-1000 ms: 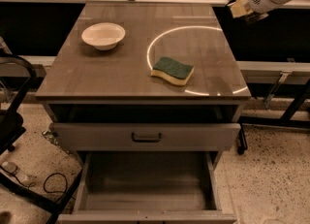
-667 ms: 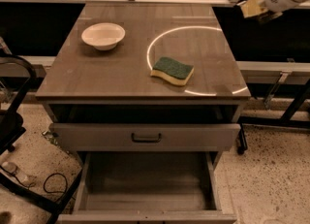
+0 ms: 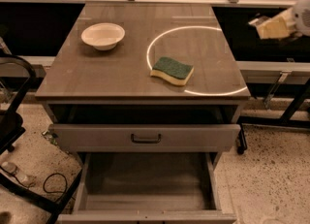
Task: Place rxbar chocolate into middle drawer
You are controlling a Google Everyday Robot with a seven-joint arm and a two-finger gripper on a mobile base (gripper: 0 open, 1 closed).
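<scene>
At the upper right edge of the frame, the gripper (image 3: 272, 25) hangs over the dark gap beside the table (image 3: 97, 75), level with its far end and clear of it. It shows as a smeared pale tan shape against the white arm (image 3: 303, 16), which the frame edge cuts off; whether it is open or closed I cannot tell. The rxbar chocolate cannot be made out anywhere in this one camera view. It may be inside that blurred shape, where a dark greyish strip shows at the left end.

On the tabletop, a white bowl (image 3: 102, 35) sits toward the upper left. A green-and-yellow sponge (image 3: 172, 70) lies right of centre, inside a bright ring of light (image 3: 154, 42).

Below the tabletop is a dark open slot, its inside hidden in shadow. Under that comes a drawer front with a dark handle (image 3: 146, 138). At the bottom of the frame, the next drawer (image 3: 145, 191) down stands pulled out with its floor bare. Its front rim is clipped by the lower edge.

At the left, a black chair (image 3: 10, 121) is partly cut off.
</scene>
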